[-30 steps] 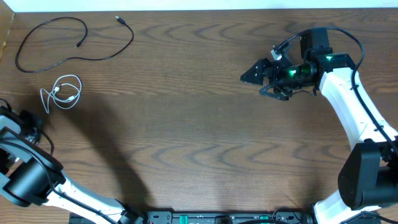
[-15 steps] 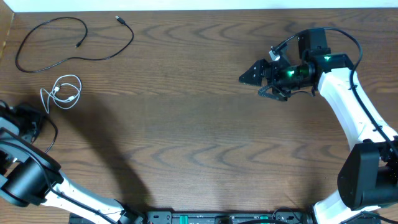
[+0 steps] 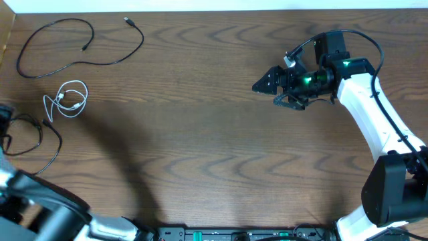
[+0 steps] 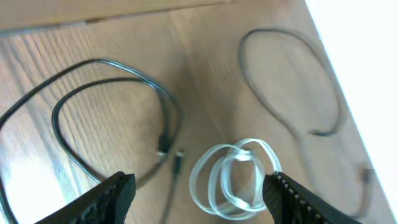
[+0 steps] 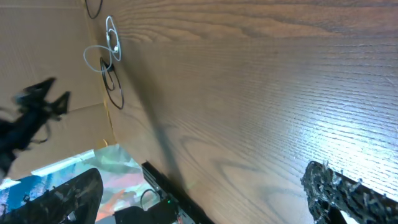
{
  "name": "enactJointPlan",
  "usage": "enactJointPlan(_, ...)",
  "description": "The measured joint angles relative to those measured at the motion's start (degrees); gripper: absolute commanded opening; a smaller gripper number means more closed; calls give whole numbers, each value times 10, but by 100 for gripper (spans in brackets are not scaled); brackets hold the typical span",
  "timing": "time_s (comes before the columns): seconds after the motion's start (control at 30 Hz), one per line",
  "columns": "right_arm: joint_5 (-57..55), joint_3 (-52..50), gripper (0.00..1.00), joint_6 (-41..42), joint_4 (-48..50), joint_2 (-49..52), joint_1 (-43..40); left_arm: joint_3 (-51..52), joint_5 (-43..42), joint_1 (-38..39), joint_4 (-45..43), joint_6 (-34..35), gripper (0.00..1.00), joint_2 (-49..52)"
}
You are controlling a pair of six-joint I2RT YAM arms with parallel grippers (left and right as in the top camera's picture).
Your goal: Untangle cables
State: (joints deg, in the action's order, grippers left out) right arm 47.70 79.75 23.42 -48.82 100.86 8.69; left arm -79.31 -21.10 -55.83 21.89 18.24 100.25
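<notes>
Three cables lie apart at the table's far left. A long black cable (image 3: 80, 47) curves along the back edge. Below it sits a small white coiled cable (image 3: 67, 98), and a second black cable (image 3: 41, 130) lies loose near the left edge. In the left wrist view my left gripper (image 4: 199, 205) is open and hovers above the white coil (image 4: 236, 177), with the loose black cable (image 4: 112, 106) to its left. Nothing is between its fingers. My right gripper (image 3: 264, 86) stands wide open and empty over bare wood at the right.
The back edge of the table (image 3: 214, 10) runs just behind the long black cable. A cardboard wall (image 5: 50, 37) borders the left side. The left arm's base (image 3: 40, 214) fills the near-left corner.
My left gripper has opened and let go of the second black cable, which now lies on the table. The left arm has lifted. The right gripper has edged left.
</notes>
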Motion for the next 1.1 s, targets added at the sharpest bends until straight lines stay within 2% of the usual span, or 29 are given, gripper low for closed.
enactJointPlan(0.13, 0, 0, 99, -4, -24, 0, -3, -3, -36, 21, 72, 69, 70, -79)
enactJointPlan(0.17, -1, 0, 99, -11, -37, -2, -6, -3, -57, 27, 82, 79, 68, -86)
enactJointPlan(0.2, -2, 0, 99, -21, -52, -7, -12, -3, -115, 46, 88, 98, 66, -97)
enactJointPlan(0.27, -9, 0, 99, -33, -80, -23, -27, -3, -163, 71, 101, 104, 65, -106)
enactJointPlan(0.33, -30, 0, 99, -42, -104, -52, -41, -3, -226, 139, 140, 101, 65, -125)
enactJointPlan(0.4, -84, 0, 99, -55, -163, -102, -55, -3, -242, 202, 183, 77, 65, -146)
enactJointPlan(0.53, -180, 0, 99, -66, -241, -206, -58, -3, -227, 318, 252, 36, 65, -200)
enactJointPlan(0.7, -255, 0, 99, -75, -294, -342, -58, -3, -209, 430, 321, 3, 65, -297)
enactJointPlan(0.93, -303, 0, 99, -78, -332, -549, -58, -3, -182, 526, 450, -50, 66, -447)
enactJointPlan(1.07, -324, 0, 99, -78, -355, -679, -58, -3, -143, 538, 527, -61, 66, -568)
enactJointPlan(1.1, -328, 0, 99, -78, -354, -693, -58, -3, -138, 538, 539, -62, 74, -586)
